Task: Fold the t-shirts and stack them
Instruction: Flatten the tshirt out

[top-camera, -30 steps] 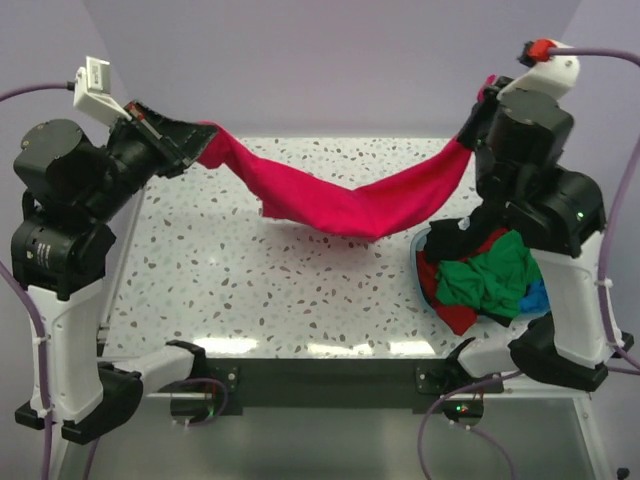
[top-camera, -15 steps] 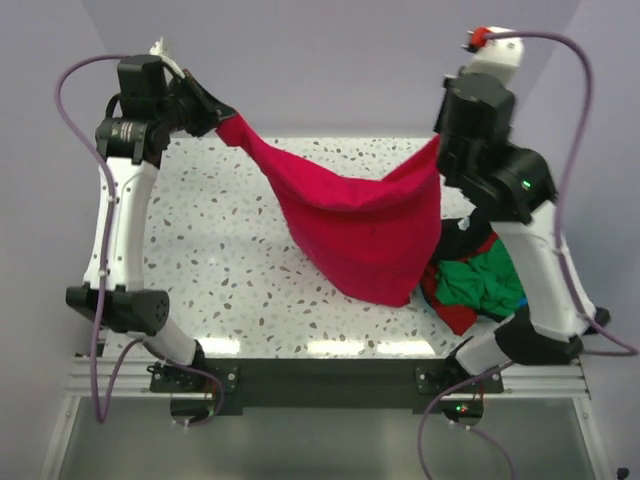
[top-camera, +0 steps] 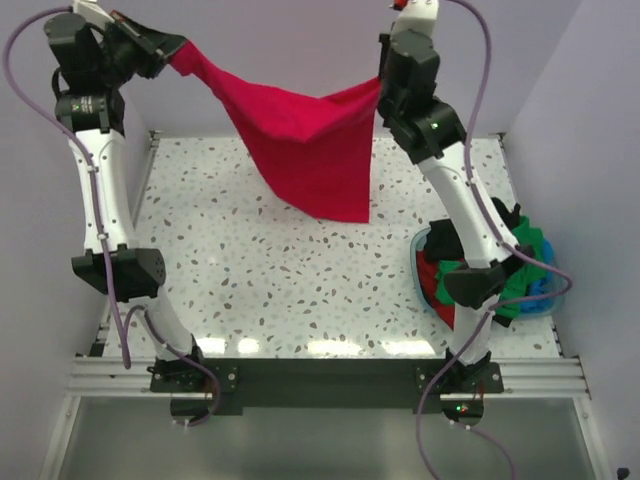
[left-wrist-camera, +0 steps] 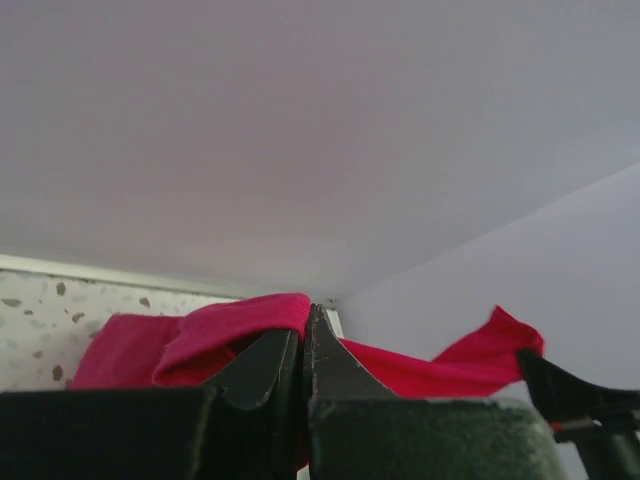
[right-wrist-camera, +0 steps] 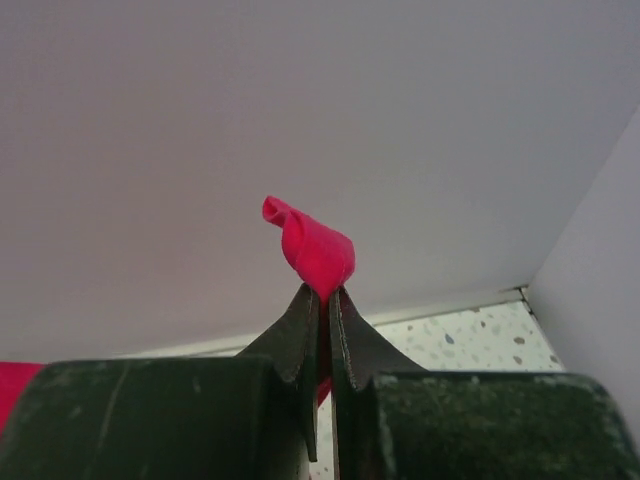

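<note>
1 crimson t-shirt [top-camera: 310, 160] aloft, shirt-filled basket [top-camera: 419, 280] right

Table [top-camera: 250, 270]: white top with dark speckles, glare strip along near edge.
Basket [top-camera: 541, 288]: light blue, round, on table at right side, near edge.
Walls [top-camera: 300, 40]: plain pale lilac.
Black rail [top-camera: 330, 380]: along table's near edge.

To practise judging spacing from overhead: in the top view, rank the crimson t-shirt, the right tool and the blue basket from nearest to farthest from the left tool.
1. The crimson t-shirt: pinched in the left tool, raised at the far left.
2. The right tool: far side, right of centre, gripping the shirt's other end.
3. The blue basket: near right edge, farthest.
</note>
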`<state>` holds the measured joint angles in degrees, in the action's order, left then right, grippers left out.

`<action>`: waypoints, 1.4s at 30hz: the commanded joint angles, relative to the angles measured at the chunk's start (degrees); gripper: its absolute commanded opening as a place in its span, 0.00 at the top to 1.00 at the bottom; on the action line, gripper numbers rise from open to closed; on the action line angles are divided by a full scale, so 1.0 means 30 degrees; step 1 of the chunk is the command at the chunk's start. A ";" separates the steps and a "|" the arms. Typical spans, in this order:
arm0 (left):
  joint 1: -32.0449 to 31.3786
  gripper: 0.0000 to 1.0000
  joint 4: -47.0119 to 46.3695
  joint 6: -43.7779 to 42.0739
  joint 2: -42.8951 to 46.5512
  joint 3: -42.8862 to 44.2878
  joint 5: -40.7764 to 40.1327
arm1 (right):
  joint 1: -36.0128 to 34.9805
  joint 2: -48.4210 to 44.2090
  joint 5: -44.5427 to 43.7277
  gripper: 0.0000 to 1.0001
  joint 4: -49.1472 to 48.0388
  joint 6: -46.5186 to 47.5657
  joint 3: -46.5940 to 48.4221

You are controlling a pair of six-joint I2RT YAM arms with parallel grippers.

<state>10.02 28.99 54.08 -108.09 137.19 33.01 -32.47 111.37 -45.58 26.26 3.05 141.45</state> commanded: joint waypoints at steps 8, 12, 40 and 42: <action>0.1904 1.00 0.2396 -0.3748 0.7434 -1.1136 -0.0569 | 0.0042 -0.9579 0.2800 1.00 0.3748 -0.5431 -1.0385; 0.1933 1.00 0.6234 -0.5750 1.0241 -1.7387 -0.5777 | 0.0012 -1.3470 0.5314 1.00 0.7585 -1.0610 -1.7514; -0.3194 0.00 0.1966 -0.4259 1.1397 -2.9994 -1.0151 | -0.3006 0.0124 1.0453 0.01 0.3959 -0.6992 -1.4380; -0.3194 0.00 0.1851 -0.4404 0.9903 -2.9938 -1.0565 | -0.3005 0.1746 1.0069 0.02 0.4546 -0.6934 -1.3141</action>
<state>0.19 39.79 39.94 -74.63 47.94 1.34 -41.91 111.79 -12.01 38.09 -20.21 95.90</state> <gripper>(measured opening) 0.997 0.985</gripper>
